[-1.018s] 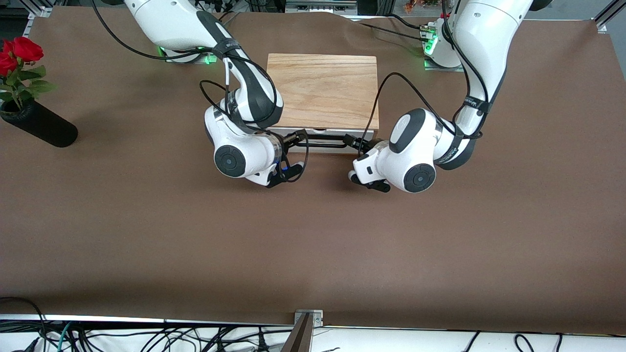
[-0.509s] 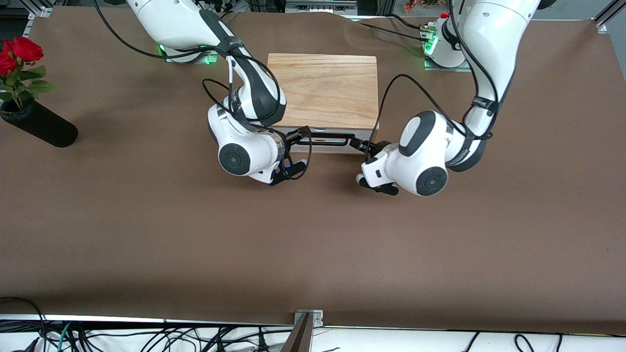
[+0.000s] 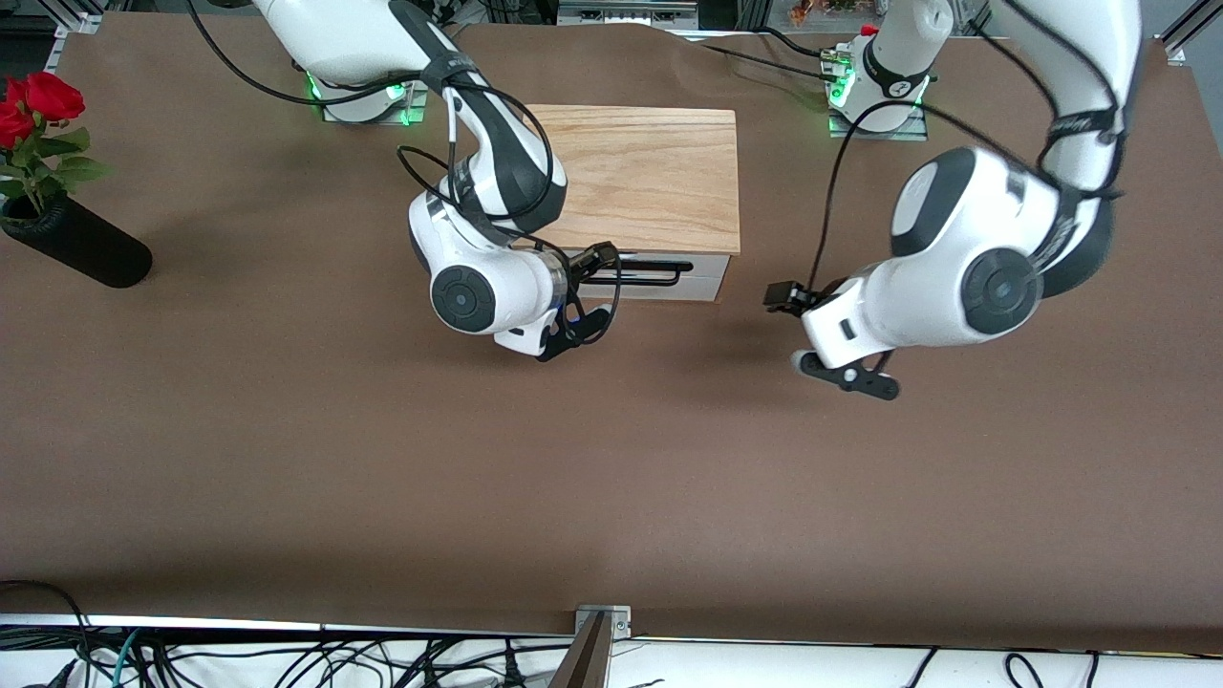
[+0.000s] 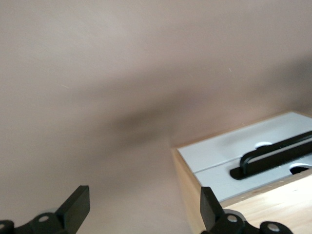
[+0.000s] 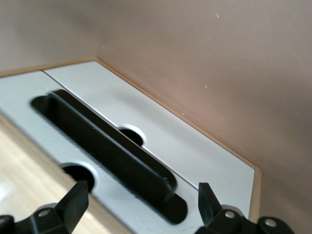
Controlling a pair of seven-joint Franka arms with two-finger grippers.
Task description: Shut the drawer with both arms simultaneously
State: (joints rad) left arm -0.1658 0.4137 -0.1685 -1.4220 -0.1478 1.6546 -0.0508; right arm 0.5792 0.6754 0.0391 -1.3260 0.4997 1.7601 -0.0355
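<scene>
At the right arm's end of the worktop, which is covered in a matte brown sheet, a black cylindrical vase holds red roses, well apart from everything else. Next along, the right pincer sits at the drawer's front, at the end of the handle nearer the right arm; its wrist view shows its fingers spread wide to either side of that black bar, not gripping it. The drawer lies in a small oak box standing between the two arm bases, and its white front panel looks flush with the box's face, so I judge it closed or very nearly so. The box top is pale, grained wood with square edges; the white front is smooth and flat, split by a thin seam, with round recesses beneath the slim, rigid handle. I would expect the drawer to be light, stiff and easy to slide, the panel a little slippery; pressing flat on the panel beside the handle, evenly at both ends, seems the sound way to move it without skewing it. Last, toward the left arm's end, the left pincer hovers over bare worktop clear of the box's corner, its fingers wide apart and holding nothing.
</scene>
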